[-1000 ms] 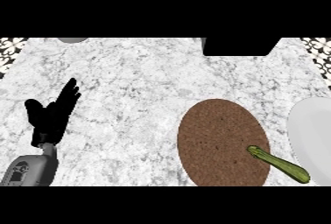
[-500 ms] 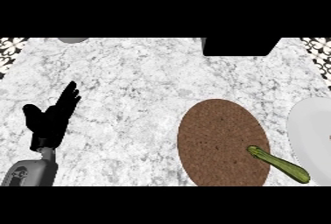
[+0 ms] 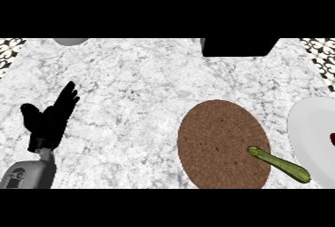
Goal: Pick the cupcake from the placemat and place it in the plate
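Near edge, left: grey forearm (image 3: 26, 175) comes in from the lower edge, tilted slightly right. Above it the black left hand (image 3: 49, 120) stands upright over the white-grey marbled table (image 3: 131, 88), fingers straight and spread, thumb out to the left, holding nothing and touching nothing.

Near edge, right of centre: brown oval placemat (image 3: 219, 142), its lower rim cut off. A green zucchini (image 3: 278, 164) lies slantwise with one end on the placemat and the other reaching the white plate (image 3: 309, 128); contact with the rim unclear.

Plate cut off by the right edge. On it, at that edge, a dark red sliver (image 3: 332, 138); cannot tell whether it is the cupcake.

Far edge: black block (image 3: 239, 46) and grey rounded object (image 3: 71, 41), both cut off.
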Available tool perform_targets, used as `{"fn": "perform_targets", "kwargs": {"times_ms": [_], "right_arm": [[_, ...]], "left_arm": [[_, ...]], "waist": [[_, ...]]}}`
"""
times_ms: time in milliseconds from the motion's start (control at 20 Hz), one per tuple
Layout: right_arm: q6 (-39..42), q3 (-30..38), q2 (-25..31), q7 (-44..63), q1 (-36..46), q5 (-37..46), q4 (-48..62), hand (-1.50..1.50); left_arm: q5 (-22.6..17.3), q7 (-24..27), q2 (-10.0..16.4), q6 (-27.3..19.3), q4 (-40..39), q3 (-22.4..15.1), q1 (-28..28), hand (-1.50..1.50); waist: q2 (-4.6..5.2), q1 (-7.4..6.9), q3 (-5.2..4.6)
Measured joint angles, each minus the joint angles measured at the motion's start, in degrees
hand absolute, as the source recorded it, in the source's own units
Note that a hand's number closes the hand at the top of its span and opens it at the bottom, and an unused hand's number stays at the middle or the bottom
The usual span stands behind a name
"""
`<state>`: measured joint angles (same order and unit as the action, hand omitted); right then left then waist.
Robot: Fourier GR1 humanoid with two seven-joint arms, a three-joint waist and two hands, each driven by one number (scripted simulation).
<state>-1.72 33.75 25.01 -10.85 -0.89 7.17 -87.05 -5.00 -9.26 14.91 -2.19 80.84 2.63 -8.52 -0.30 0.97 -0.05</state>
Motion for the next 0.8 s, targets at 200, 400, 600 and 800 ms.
{"fn": "perform_targets", "kwargs": {"times_ms": [200,400,600,800], "right_arm": [[7.12,3.32,-0.49,4.43,-2.31,-9.68,-0.68,-1.50],[12.73,6.53,0.24,5.99,-4.41,-16.26,-0.06,-1.50],[17.39,9.63,3.50,3.82,-4.42,-19.20,4.41,-1.50],[19.74,11.64,3.30,-0.62,-6.37,-19.30,6.96,-1.50]], "left_arm": [[0.26,0.57,-0.33,-0.20,-0.85,0.29,-0.14,0.00],[1.37,0.25,-1.44,-0.87,0.88,-0.57,0.65,0.00],[1.83,-0.26,-1.55,-0.21,0.87,-0.07,0.06,0.00],[1.94,0.12,-1.78,0.62,0.13,0.79,-0.07,0.00]], "waist": [[0.04,0.16,0.01],[0.13,-0.30,0.03],[0.22,-0.60,0.06],[0.25,-0.68,0.05]]}}
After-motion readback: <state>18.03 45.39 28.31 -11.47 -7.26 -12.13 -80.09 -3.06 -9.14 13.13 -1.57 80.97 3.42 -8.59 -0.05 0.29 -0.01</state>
